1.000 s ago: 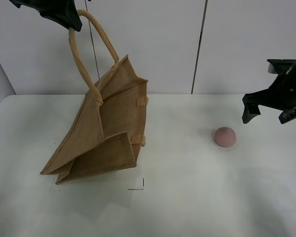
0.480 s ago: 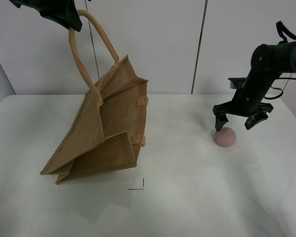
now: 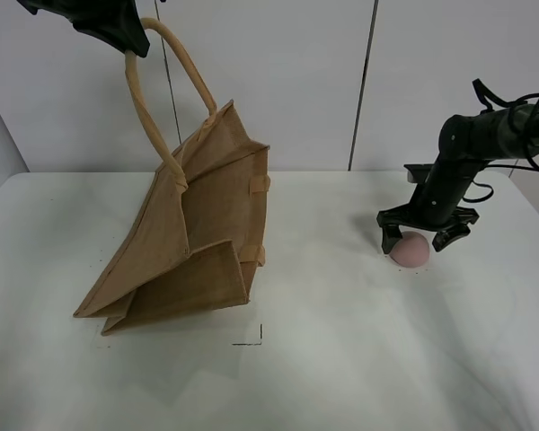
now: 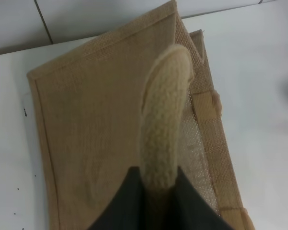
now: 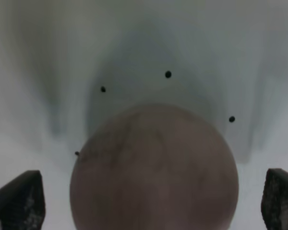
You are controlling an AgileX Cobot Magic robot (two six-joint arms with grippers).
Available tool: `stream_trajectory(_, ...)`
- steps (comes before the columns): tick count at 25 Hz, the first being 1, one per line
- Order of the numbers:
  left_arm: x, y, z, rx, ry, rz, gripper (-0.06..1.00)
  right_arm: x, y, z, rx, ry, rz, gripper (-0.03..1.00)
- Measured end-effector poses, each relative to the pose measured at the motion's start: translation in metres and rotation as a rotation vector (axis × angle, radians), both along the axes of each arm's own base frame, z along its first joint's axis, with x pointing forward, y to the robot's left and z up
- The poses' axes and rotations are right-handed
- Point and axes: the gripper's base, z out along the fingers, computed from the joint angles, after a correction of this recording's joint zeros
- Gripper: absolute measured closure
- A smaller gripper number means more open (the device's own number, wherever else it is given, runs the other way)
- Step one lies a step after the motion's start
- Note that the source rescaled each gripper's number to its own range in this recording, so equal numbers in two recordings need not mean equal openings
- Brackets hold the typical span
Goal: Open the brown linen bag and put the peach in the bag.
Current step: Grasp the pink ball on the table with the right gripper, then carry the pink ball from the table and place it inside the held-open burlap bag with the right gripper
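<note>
Though ungripped, peach (image 3: pixel 410 250) within right claw (image 3: pixel 417 242)

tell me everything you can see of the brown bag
The bag is a tan tote of coarse, jute-like weave with a thick beige loop handle. It hangs tilted from that handle, which the shut left pincer pinches. Its lower edge rests on the white table. The sides are folded in and the mouth is not spread.
</note>
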Motion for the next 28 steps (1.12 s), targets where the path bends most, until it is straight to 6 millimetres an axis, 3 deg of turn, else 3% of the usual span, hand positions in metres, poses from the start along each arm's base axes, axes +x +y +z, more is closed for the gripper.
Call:
stream_trajectory(3, 0.000, 0.000, 0.000, 0.000, 0.000, 0.000, 0.94, 0.000, 0.000, -0.006, -0.001, 0.014, 0.000, -0.02)
stream_trajectory(6, 0.000, 0.000, 0.000, 0.000, 0.000, 0.000, 0.94, 0.000, 0.000, -0.008, -0.001, 0.016, 0.000, 0.11)
stream_trajectory(8, 0.000, 0.000, 0.000, 0.000, 0.000, 0.000, 0.94, 0.000, 0.000, -0.008, -0.001, 0.011, -0.001, 0.31)
stream_trajectory(12, 0.000, 0.000, 0.000, 0.000, 0.000, 0.000, 0.94, 0.003, 0.000, -0.005, 0.000, -0.011, -0.002, 0.88)
stream_trajectory(13, 0.000, 0.000, 0.000, 0.000, 0.000, 0.000, 0.94, 0.004, 0.000, -0.003, 0.003, -0.019, -0.004, 0.95)
stream_trajectory(17, 0.000, 0.000, 0.000, 0.000, 0.000, 0.000, 0.94, 0.008, 0.002, 0.016, 0.014, -0.053, 0.000, 0.97)
stream_trajectory(21, 0.000, 0.000, 0.000, 0.000, 0.000, 0.000, 0.94, 0.016, 0.014, 0.068, 0.043, -0.174, 0.044, 0.97)
stream_trajectory(24, 0.000, 0.000, 0.000, -0.001, 0.000, 0.000, 0.94, 0.014, 0.037, 0.115, 0.095, -0.260, 0.110, 0.97)
stream_trajectory(28, 0.000, 0.000, 0.000, -0.001, 0.000, 0.000, 0.94, 0.008, 0.079, 0.155, 0.171, -0.333, 0.229, 0.97)
